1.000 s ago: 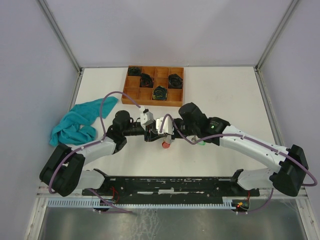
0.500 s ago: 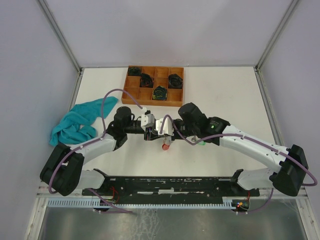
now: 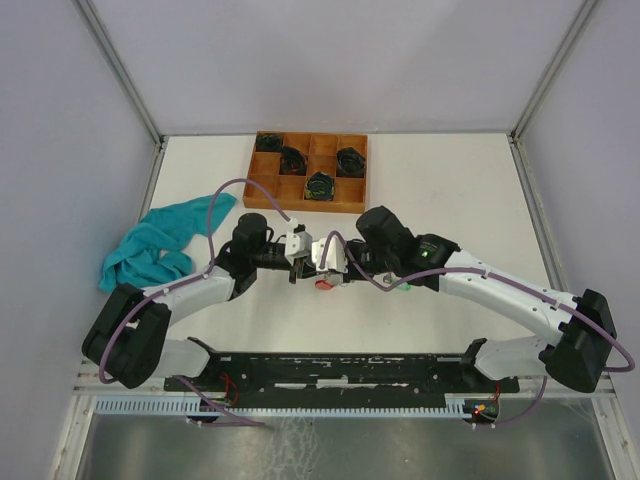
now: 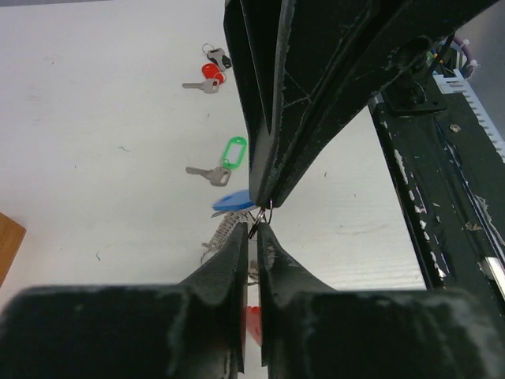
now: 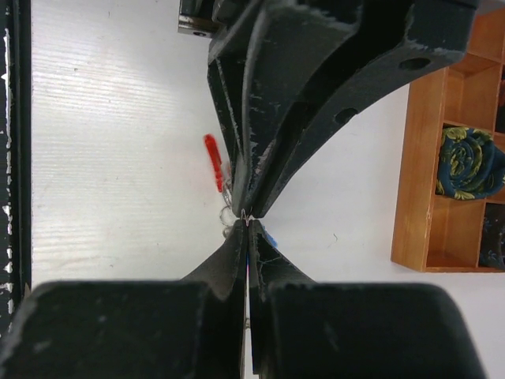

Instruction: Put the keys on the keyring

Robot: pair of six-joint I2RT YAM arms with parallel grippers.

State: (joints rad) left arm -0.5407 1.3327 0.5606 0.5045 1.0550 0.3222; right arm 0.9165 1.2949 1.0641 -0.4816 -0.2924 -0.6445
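My left pincer (image 4: 254,235) and right pincer (image 5: 245,227) both clamped tip to tip on the keyring (image 4: 262,213) — I think. Risk: 1 slip on thin wire — ring springs free, blue-tagged key (image 4: 231,202) drops.

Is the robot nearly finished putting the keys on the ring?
Partway, I think. A blue tag and a red tag hang right at the keyring, so those look on. The left gripper and right gripper both pinch that ring between them. The green-tagged key lies loose on the table, and another red-tagged key too, so those are left.
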